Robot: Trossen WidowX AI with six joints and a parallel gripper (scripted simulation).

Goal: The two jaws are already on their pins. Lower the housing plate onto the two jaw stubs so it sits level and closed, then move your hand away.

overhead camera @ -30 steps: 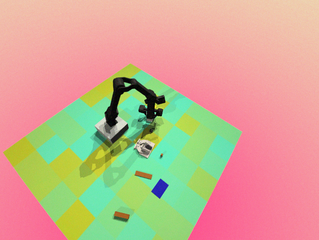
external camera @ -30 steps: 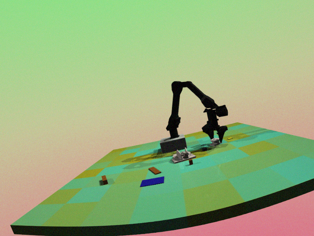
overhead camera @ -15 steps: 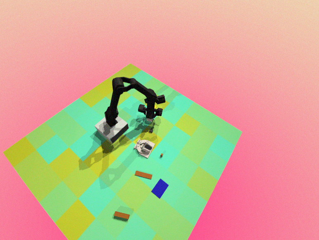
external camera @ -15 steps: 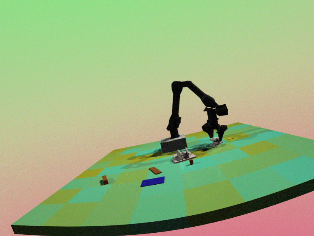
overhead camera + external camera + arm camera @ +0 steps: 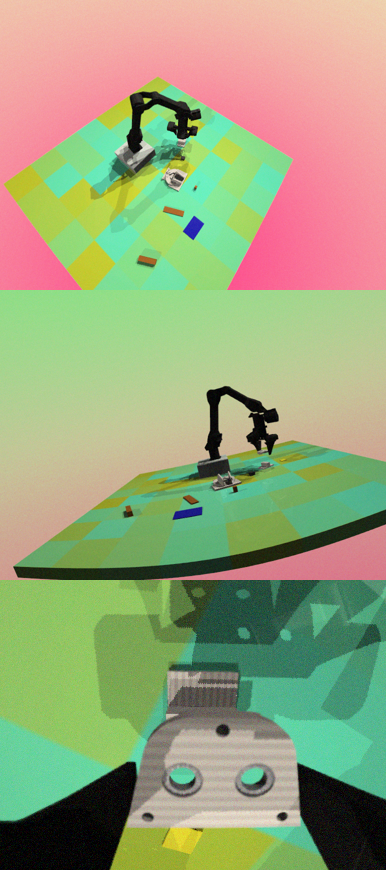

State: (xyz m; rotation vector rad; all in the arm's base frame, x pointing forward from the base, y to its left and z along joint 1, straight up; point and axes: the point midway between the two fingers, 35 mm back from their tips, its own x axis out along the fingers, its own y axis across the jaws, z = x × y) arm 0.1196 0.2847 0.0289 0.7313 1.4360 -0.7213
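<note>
The desk carries the black arm. Its tool points downward, fingers spread widely and pinching the plate by its two sides. Seen from the top, the pale fixture lies on the desk, apart from the plate at 6 o'clock. The plate hangs above the desk: pale, ribbed, round-shouldered, with two ringed holes and three small dark ones. In the wrist view, the stand shows at 12 o'clock from it.
</note>
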